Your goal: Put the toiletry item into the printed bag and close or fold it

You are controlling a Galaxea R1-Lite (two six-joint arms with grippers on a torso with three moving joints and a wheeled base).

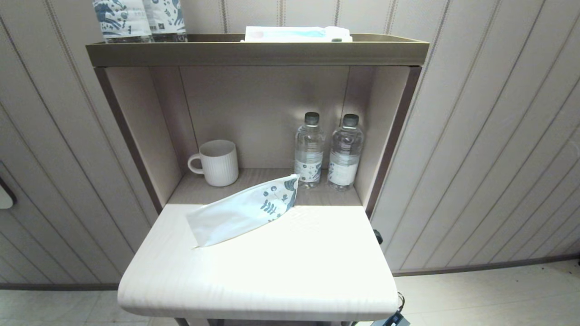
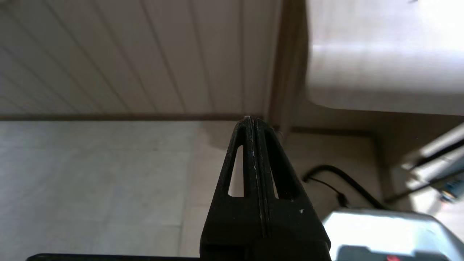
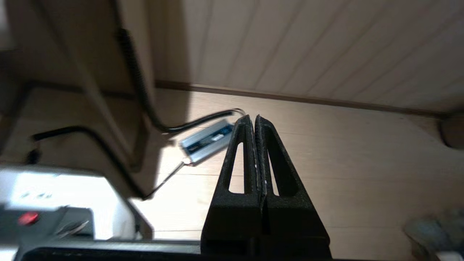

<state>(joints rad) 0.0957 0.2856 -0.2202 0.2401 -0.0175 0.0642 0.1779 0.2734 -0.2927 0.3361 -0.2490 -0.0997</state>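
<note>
Your printed bag [image 1: 244, 209] lies flat on the bench [image 1: 258, 271], contents hidden, well above both hands. Only your wrist views show them: left hand [image 2: 252, 119] and right hand [image 3: 252, 117], fingers pressed together, empty, over the floor [image 3: 344, 152].

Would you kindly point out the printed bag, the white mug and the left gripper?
printed bag [image 1: 244, 210], head view, plain white middle.
white mug [image 1: 220, 163], head view, ribbed side.
left gripper [image 2: 252, 119], left wrist view, tips of shut fingers.

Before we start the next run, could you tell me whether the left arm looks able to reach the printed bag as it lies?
Probably yes: the printed bag lies uncovered on the table, but the shut left gripper hangs low over the floor.
</note>
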